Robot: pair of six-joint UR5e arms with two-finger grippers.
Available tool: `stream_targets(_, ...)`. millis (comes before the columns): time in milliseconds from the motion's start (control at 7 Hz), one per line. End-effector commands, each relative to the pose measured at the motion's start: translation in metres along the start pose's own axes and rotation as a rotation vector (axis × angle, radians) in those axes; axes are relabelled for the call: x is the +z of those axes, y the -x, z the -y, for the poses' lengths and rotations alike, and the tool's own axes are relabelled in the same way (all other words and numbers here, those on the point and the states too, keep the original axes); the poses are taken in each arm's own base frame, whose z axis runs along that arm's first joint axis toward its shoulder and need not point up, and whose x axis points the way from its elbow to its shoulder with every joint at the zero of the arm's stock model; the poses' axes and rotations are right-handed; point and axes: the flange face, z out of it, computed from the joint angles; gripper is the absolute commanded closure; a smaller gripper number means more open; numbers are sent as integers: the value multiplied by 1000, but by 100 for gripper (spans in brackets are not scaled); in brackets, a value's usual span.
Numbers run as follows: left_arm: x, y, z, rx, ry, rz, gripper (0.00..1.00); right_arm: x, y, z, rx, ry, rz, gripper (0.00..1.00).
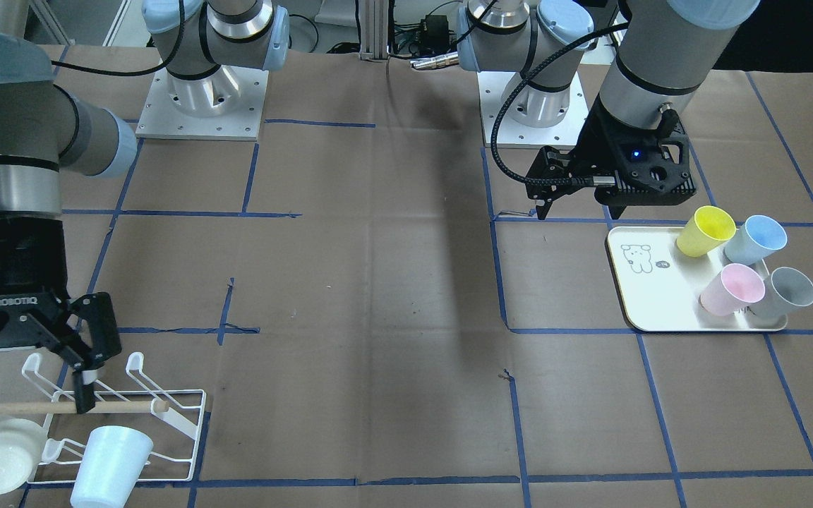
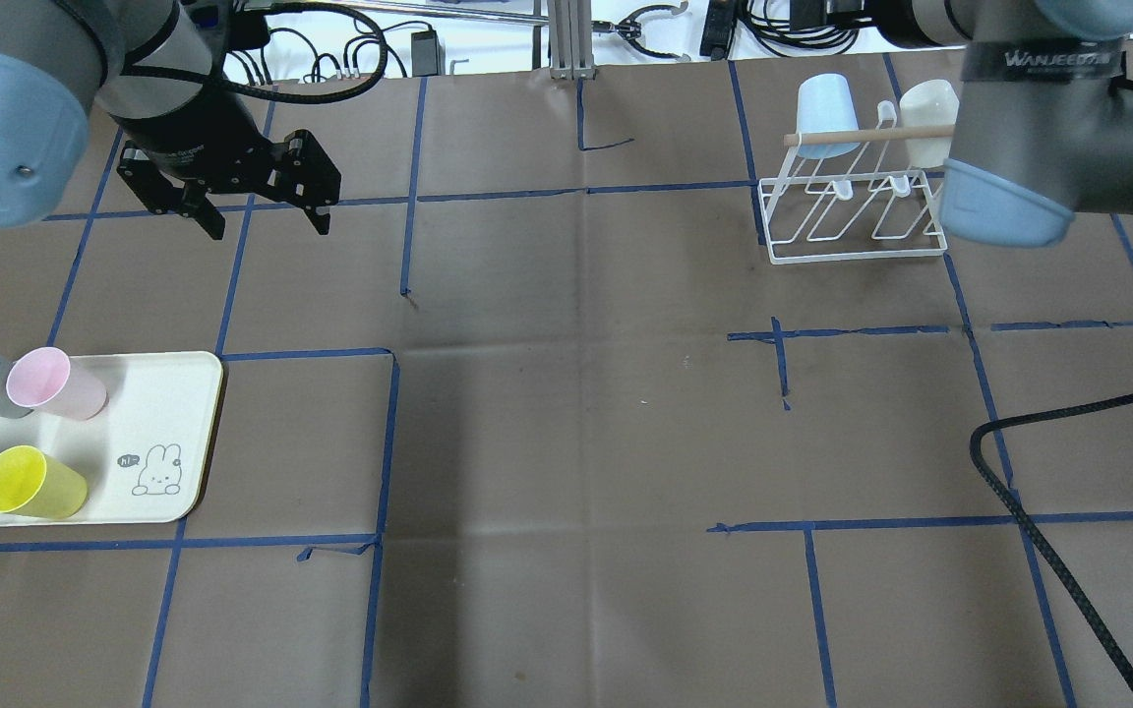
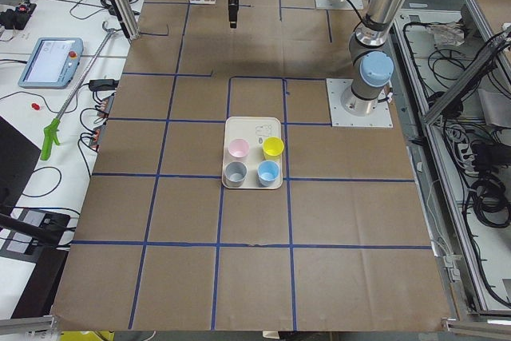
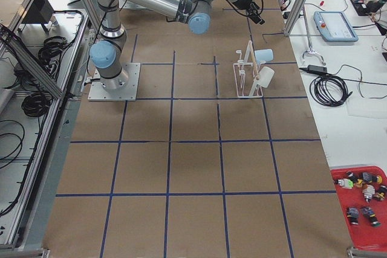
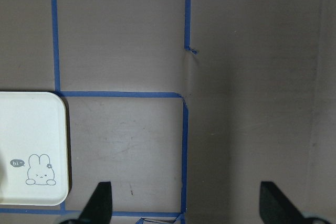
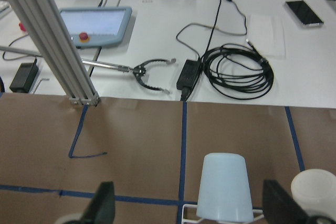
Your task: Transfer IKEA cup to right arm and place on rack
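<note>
Black two-finger right gripper (image 1: 29, 396), fingers spread wide, empty, raised near low white wire rack (image 1: 181, 423); pale blue plastic cup (image 1: 110, 466) and white cup (image 1: 1, 458) upturned on its prongs; left gripper (image 2: 268, 224) spread, empty, beside cream tray (image 2: 173, 413)

Rack (image 2: 857, 221) at the worktop's (image 2: 566, 442) far right, two cups (image 2: 827, 116) hung on it side by side, tray (image 2: 183, 393) well apart at near left, four cups (image 2: 30, 482) on its left half

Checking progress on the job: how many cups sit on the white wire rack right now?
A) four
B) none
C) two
C: a pale blue plastic cup and a cream-white plastic cup sit on prongs of the white wire rack.
</note>
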Motion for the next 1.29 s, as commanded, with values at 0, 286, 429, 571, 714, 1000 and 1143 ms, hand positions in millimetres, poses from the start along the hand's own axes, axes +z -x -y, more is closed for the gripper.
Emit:
stream_targets(0, 0, 0, 0, 0, 0, 0, 1, -46, 16, -27, 48, 314, 34, 0)
stream_targets(286, 0, 0, 0, 0, 0, 0, 1, -61, 30, -62, 73, 610, 69, 0)
stream_targets(429, 1, 0, 0, 0, 2, 0, 1, -81, 36, -75, 61, 710, 31, 0)
stream_targets(571, 1, 0, 0, 0, 2, 0, 1, -93, 42, -72, 19, 718, -23, 0)
stream_targets(714, 4, 0, 2, -3, 3, 0, 1, -102, 69, -75, -8, 749, -25, 0)
stream_targets(1000, 10, 0, 5, -1, 14, 0, 1, -105, 89, -81, -3, 763, -93, 0)
stream_targets(1143, 12, 0, 6, -1, 18, 0, 1, -105, 87, -81, -13, 759, -114, 0)
